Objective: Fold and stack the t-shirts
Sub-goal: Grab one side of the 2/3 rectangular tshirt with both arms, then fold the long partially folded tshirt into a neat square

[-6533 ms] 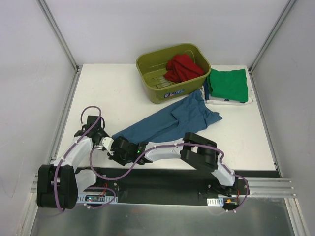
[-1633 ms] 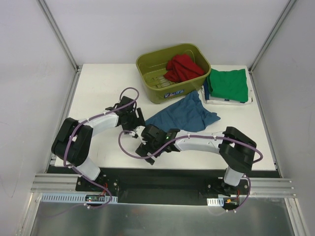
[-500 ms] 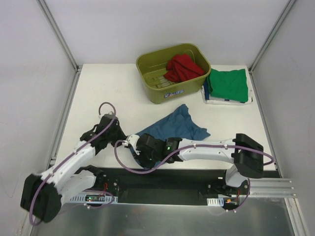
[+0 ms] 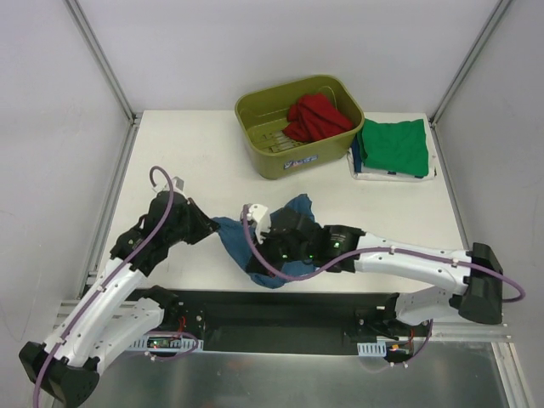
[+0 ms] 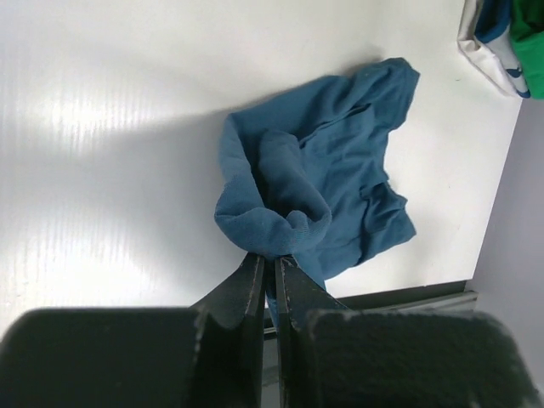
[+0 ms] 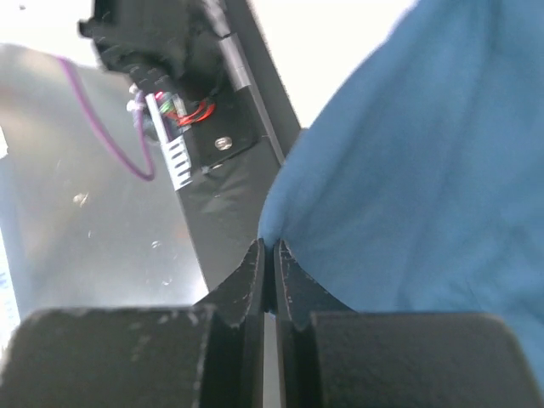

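Observation:
The teal-blue t-shirt (image 4: 270,272) is bunched up and lifted off the table between both grippers, near the front edge. My left gripper (image 4: 212,225) is shut on one edge of it; in the left wrist view the cloth (image 5: 323,187) hangs crumpled from the closed fingertips (image 5: 270,259). My right gripper (image 4: 270,234) is shut on another edge; in the right wrist view the blue cloth (image 6: 425,170) fills the right side above the closed fingertips (image 6: 270,246). The green t-shirt (image 4: 393,146) lies folded at the back right. The red t-shirt (image 4: 316,116) lies crumpled in the tub.
The olive-green plastic tub (image 4: 297,157) stands at the back centre. A white-and-blue item (image 4: 365,173) lies under the green shirt. The black mounting rail (image 4: 280,310) runs along the near edge. White walls enclose the table.
Both arms rose and moved slightly apart, lifting the teal-blue shirt off the table and bunching it; half a second ago it still lay partly spread toward the centre right.

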Tool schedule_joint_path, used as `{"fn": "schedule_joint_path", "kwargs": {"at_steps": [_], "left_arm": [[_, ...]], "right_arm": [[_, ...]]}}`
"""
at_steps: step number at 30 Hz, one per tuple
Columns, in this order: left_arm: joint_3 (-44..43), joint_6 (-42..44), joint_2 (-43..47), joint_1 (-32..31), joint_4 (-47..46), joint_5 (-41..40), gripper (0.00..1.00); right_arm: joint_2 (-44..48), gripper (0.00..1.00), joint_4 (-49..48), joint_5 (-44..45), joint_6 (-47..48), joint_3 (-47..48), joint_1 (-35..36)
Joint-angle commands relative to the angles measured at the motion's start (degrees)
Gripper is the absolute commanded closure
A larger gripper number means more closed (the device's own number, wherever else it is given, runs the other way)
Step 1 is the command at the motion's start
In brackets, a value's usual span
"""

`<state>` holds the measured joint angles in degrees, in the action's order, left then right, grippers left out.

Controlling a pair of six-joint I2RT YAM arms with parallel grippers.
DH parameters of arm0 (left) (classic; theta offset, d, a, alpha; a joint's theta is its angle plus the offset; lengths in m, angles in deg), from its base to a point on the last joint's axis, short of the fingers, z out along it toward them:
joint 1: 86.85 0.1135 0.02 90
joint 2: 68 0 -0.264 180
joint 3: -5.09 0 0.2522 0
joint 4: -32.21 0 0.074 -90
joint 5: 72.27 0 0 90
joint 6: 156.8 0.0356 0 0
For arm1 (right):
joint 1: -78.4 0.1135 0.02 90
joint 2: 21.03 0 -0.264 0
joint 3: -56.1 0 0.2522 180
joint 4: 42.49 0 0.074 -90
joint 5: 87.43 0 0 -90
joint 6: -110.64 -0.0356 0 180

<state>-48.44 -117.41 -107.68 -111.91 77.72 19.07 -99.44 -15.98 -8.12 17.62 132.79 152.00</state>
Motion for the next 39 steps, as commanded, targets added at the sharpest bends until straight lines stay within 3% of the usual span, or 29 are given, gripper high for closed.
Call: {"fn": "schedule_joint_path", "kwargs": {"at_steps": [1, 5, 18, 31, 39], "left_arm": [[-6.54, 1.39, -7.05, -3.48, -2.74, -4.85, 1.00], [-11.98, 2.00, -13.39, -8.33, -4.50, -9.16, 1.00], [-29.04, 4.91, -38.25, -14.66, -8.81, -9.43, 1.00], [-45.90, 6.05, -59.27, -18.27, -8.72, -10.75, 1.00], [-54.00, 5.52, -70.60, -18.62, -8.72, -11.63, 1.00]], "right_arm": [[7.64, 0.99, 2.27, 1.02, -5.31, -4.31, -2.67], [12.48, 0.99, 5.87, 4.62, -5.67, -6.95, -6.36], [27.51, 0.99, 18.00, 12.81, -7.08, -13.80, -18.57], [26.38, 0.99, 21.17, 15.88, -6.47, -18.29, -35.44], [20.50, 0.99, 22.93, 21.15, -6.38, -18.64, -42.66]]}}
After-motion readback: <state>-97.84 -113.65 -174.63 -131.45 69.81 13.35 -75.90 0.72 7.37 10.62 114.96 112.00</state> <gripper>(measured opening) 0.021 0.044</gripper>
